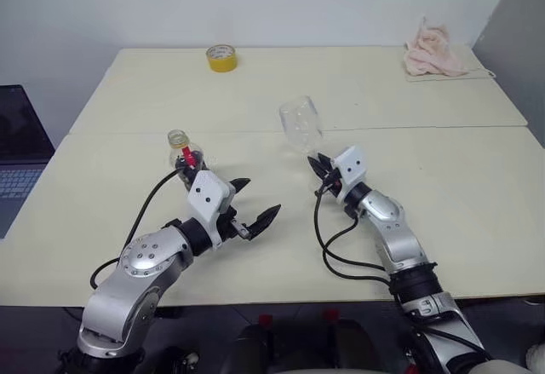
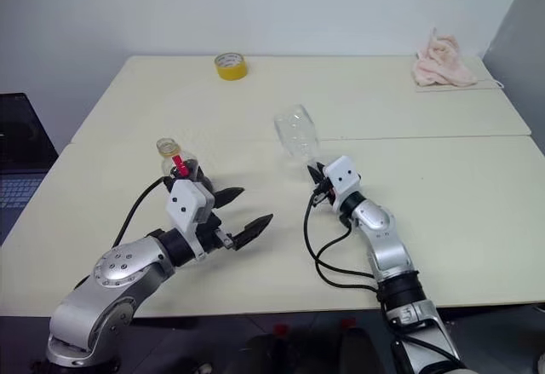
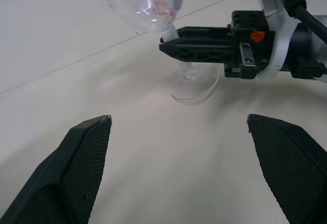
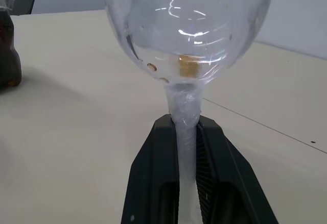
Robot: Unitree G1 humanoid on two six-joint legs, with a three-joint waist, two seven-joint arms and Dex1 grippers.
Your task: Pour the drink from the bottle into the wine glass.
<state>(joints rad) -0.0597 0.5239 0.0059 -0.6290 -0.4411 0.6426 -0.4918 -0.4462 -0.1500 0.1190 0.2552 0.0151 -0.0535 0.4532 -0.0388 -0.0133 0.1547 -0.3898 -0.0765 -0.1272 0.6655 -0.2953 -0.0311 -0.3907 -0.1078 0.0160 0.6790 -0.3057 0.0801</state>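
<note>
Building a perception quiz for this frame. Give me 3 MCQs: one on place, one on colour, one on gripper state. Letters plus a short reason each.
1. Where is the yellow tape roll?
A. at the table's far side
B. beside the wine glass
C. in the left gripper

2. What colour is the cloth at the far right corner?
A. blue
B. pink
C. green

3. What is the right gripper doing?
A. hanging open over the table
B. shut on the bottle
C. shut on the wine glass's stem

Answers:
1 A: it lies near the far edge, well beyond the bottle.
2 B: the crumpled fabric is pale pink.
3 C: its black fingers clamp the stem of the wine glass; the left gripper stands open.
</note>
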